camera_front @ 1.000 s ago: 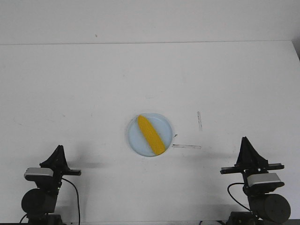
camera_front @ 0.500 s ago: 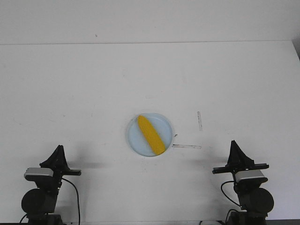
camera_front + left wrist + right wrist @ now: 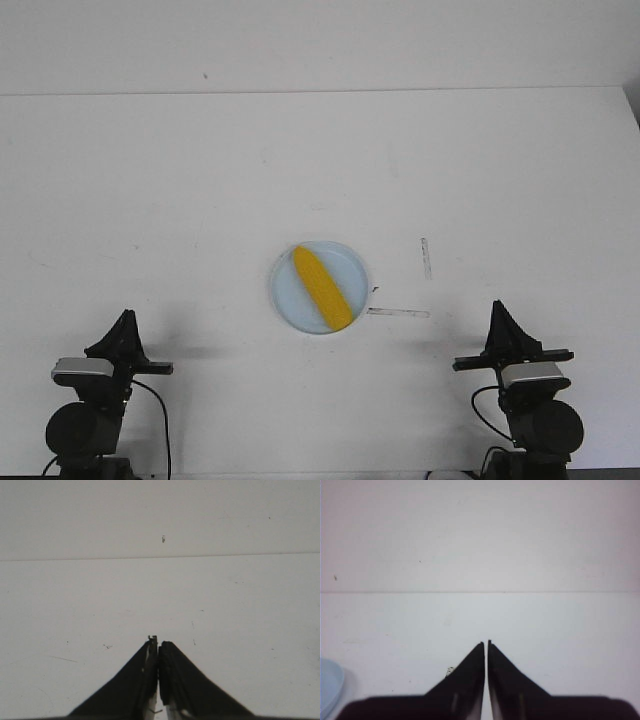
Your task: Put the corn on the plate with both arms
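Observation:
The yellow corn (image 3: 322, 288) lies diagonally on the pale blue plate (image 3: 350, 268) at the middle of the white table in the front view. My left gripper (image 3: 126, 318) is shut and empty at the near left, well apart from the plate. My right gripper (image 3: 498, 308) is shut and empty at the near right, also apart from the plate. In the left wrist view the gripper (image 3: 158, 641) has its jaws together over bare table. In the right wrist view the gripper (image 3: 486, 642) is shut, and an edge of the plate (image 3: 329, 682) shows at the side.
Two thin dark marks lie on the table (image 3: 150, 180) right of the plate, one upright (image 3: 425, 258) and one level (image 3: 400, 312). The table's far edge meets a white wall.
My right arm moved down and slightly left, then stayed still. The left arm, corn and plate have not moved.

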